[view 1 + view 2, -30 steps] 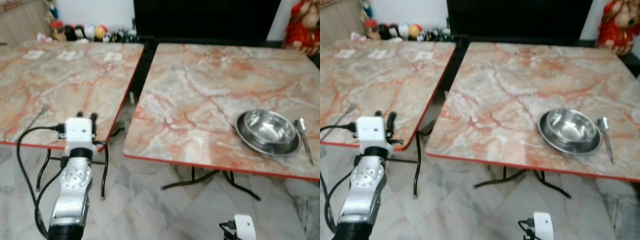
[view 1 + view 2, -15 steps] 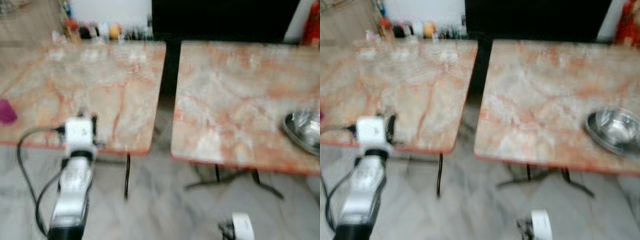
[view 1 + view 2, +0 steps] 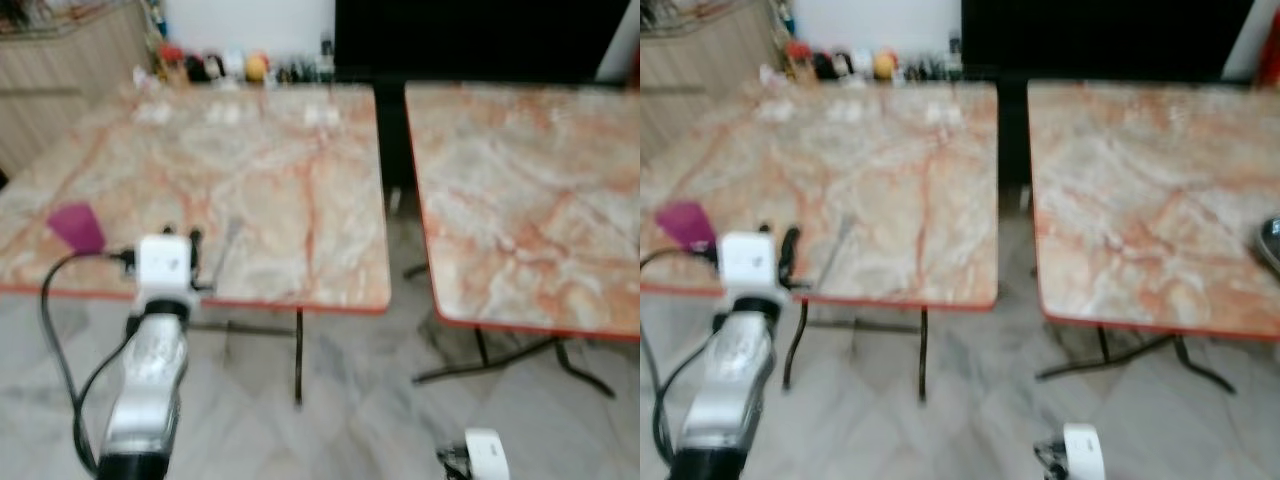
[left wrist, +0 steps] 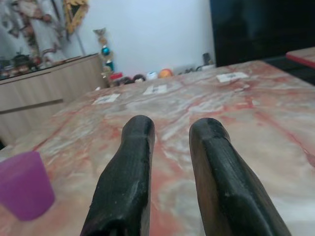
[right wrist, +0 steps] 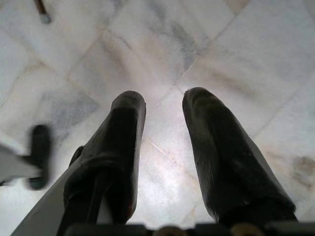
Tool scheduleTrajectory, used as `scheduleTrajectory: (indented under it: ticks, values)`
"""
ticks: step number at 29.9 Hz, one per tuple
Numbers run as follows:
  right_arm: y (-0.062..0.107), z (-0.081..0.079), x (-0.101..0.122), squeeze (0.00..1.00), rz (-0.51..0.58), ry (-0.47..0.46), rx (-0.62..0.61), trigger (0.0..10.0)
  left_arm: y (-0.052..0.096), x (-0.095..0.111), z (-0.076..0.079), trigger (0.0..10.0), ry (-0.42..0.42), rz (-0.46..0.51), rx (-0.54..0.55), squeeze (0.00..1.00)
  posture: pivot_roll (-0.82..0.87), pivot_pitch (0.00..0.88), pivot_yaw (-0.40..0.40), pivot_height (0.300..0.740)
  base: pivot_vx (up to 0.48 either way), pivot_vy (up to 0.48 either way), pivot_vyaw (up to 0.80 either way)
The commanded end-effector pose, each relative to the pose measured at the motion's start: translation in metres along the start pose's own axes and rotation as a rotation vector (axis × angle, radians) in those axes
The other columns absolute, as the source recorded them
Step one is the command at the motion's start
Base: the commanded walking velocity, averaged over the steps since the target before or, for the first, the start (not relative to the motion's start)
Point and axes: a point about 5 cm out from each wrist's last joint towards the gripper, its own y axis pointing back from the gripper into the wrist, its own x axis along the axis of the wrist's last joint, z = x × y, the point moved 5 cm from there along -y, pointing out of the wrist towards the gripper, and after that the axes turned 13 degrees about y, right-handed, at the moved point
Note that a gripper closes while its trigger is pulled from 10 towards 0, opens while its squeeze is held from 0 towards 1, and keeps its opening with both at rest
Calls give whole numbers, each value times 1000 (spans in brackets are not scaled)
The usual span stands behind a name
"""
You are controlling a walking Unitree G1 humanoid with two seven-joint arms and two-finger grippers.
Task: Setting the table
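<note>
At the near edge of the left bench (image 3: 280,190): left gripper (image 4: 170,129), fingers narrowly apart.
Purple cup (image 3: 76,226) near that edge; right gripper (image 5: 162,105) empty, fingers parted over floor (image 5: 236,49).

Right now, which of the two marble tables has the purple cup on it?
The left table, the one the left gripper is raised over. The purple cup stands near its front left edge; the right table has none.
</note>
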Motion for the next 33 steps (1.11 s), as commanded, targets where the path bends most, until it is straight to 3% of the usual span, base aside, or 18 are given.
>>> scheduleTrajectory:
  ticks: [1,10,16,29,33]
  values:
    - [-1,-6,5,0,10,-1,13,10000,-1,6,-4,10000,9,20,1,0,96,0,-32,740,0,330,0]
    - [-1,-5,6,0,11,-2,12,10000,7,-7,35,10000,107,-59,-214,0,103,0,-36,740,0,27,0]
    - [-2,-4,7,0,12,-1,11,10000,12,-15,49,10000,143,-110,-285,0,105,0,-41,740,0,0,0]
    - [-2,-3,6,0,8,-9,8,10000,14,-19,54,10000,136,-132,-320,0,104,0,-41,740,0,0,0]
    - [-2,-3,5,0,3,-11,8,10000,14,-20,55,10000,135,-134,-321,0,105,0,-41,740,0,0,-728]
